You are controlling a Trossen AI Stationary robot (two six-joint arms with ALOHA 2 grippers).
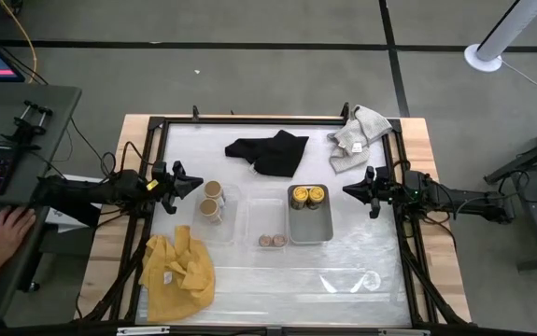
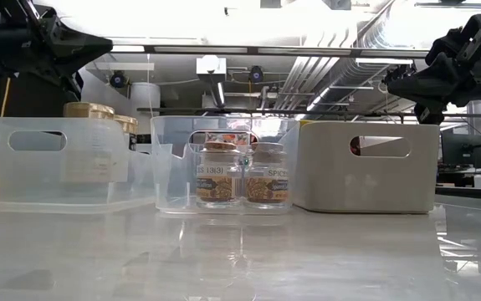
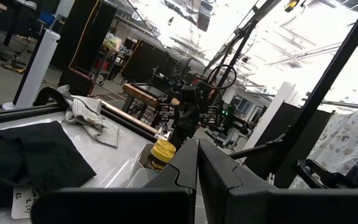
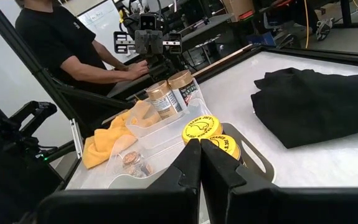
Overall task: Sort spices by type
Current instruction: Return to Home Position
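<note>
The spices were grouped by type. Two tan-topped jars (image 1: 212,200) stood in the left clear tray (image 1: 223,231), two tiny brownish jars (image 1: 271,241) at the near end of the middle clear tray (image 1: 266,213), and two yellow-topped jars (image 1: 307,194) at the far end of the grey tray (image 1: 310,224). No jar lay loose on the tabletop (image 1: 343,271).

The left gripper (image 1: 189,183) hung just beside the left tray and the right gripper (image 1: 354,189) near the grey tray. Both were above rim height, with jaws together and empty.

Sorting appeared complete, with only the retreat left. The likely fault was a low or inward swing during withdrawal. A gripper catching a rim would shove the light trays and topple the upright jars.
</note>
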